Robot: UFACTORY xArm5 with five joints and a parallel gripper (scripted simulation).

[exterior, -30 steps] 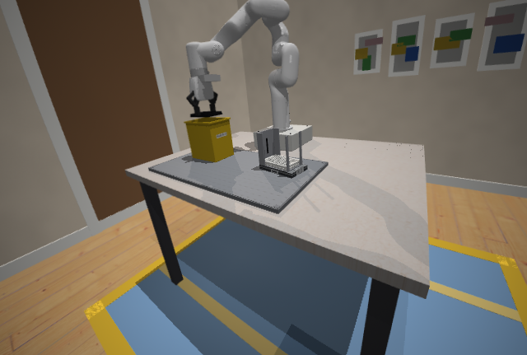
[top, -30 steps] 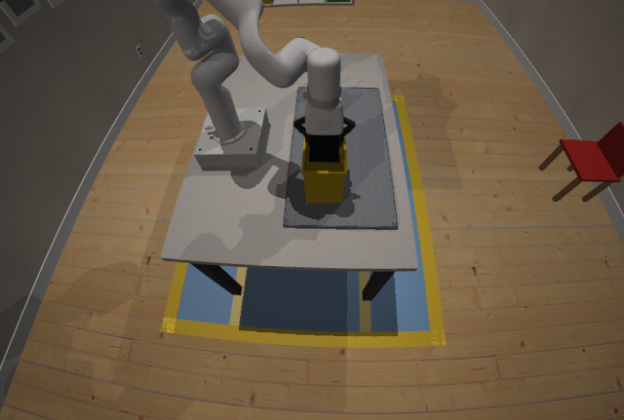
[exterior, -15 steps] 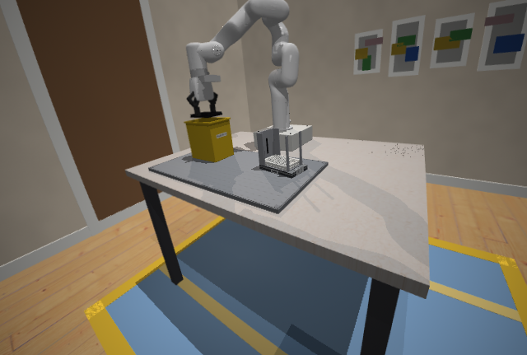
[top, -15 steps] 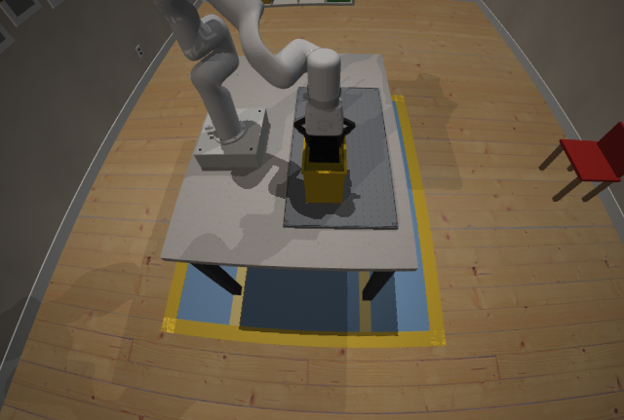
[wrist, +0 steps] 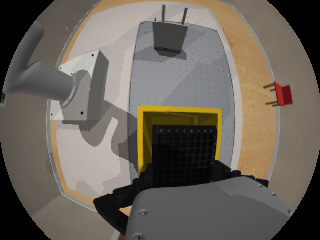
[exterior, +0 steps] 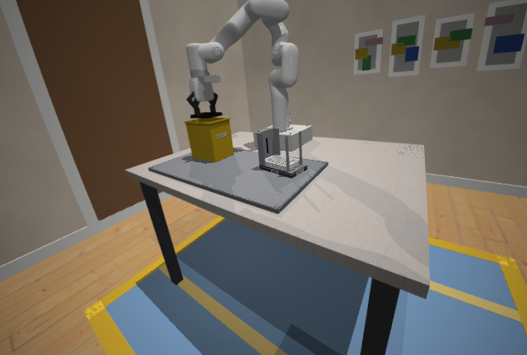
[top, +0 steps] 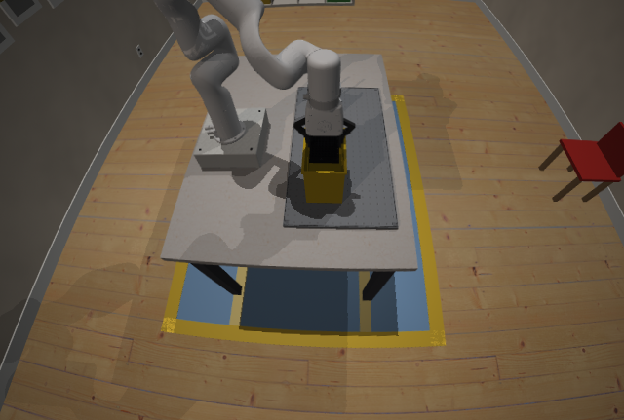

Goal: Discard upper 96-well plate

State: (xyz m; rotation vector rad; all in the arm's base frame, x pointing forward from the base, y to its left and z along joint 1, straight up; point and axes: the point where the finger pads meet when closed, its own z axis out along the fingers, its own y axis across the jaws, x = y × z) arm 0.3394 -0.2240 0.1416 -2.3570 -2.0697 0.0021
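Jaws spread wide and clamped on the black 96-well plate (wrist: pixel 183 154), gripping it by its edges and holding it flat. The gripper (exterior: pixel 204 114) hangs straight down, plate just above the mouth of the yellow plastics bin W1 (exterior: pixel 208 140) — from the wrist view the dark plate sits squarely inside the yellow rim (wrist: pixel 179 112), lined up over the opening. In the exterior view the plate is level with, or a touch above, the bin's top edge; whether it touches the rim, I can't tell.

The bin stands upright on the grey perforated mat (exterior: pixel 238 184), near its end. Further along the same mat, well apart from the bin, there's stack rack K1 (exterior: pixel 267 140), and the lower plate (exterior: pixel 278 160), pale and studded with wells, lies flat at its bottom between the posts.

The white arm (top: pixel 252 27) arches over from its base block (top: pixel 254 145) on the pale worktop (exterior: pixel 374 198).
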